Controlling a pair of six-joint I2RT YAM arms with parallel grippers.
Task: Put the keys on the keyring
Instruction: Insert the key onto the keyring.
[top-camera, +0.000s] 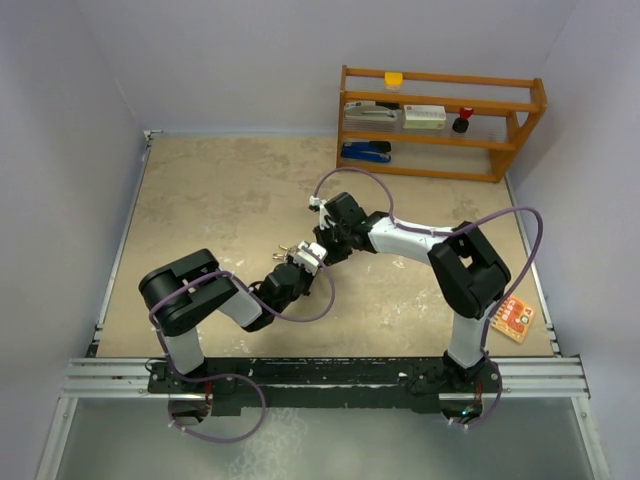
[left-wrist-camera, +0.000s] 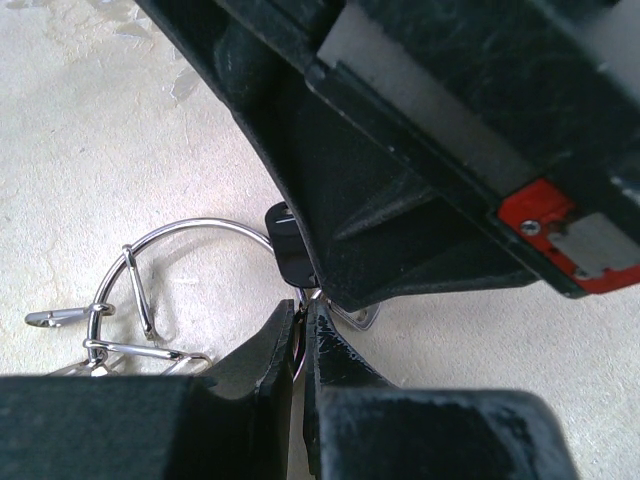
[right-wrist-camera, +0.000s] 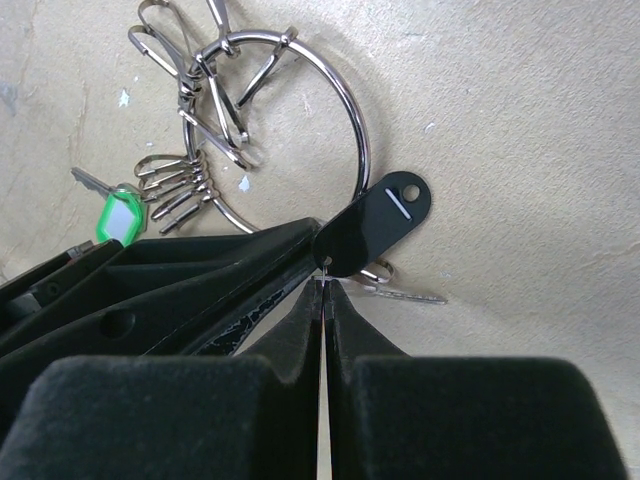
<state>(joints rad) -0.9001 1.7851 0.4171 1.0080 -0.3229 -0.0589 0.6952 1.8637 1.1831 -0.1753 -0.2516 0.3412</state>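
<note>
One keyring (left-wrist-camera: 205, 223) lay mid-way on the worktop (top-camera: 220, 200). Left fingers (left-wrist-camera: 260, 370) clamped its wire, and right fingers (right-wrist-camera: 300, 330) were pinched together under one black tag (right-wrist-camera: 372, 225). One green-headed key (right-wrist-camera: 118, 218) and one plain silver key (right-wrist-camera: 405, 294) showed.

Bright even light, soft shadows; glints on keyring (right-wrist-camera: 362, 150); foreground blurred.

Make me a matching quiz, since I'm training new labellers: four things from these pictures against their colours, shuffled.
Things:
1. keyring
2. key head
3. oval tag
4. stapler on the shelf

Colours:
A. black
B. blue
C. silver
D. green

Pairs: 1-C, 2-D, 3-A, 4-B
</note>
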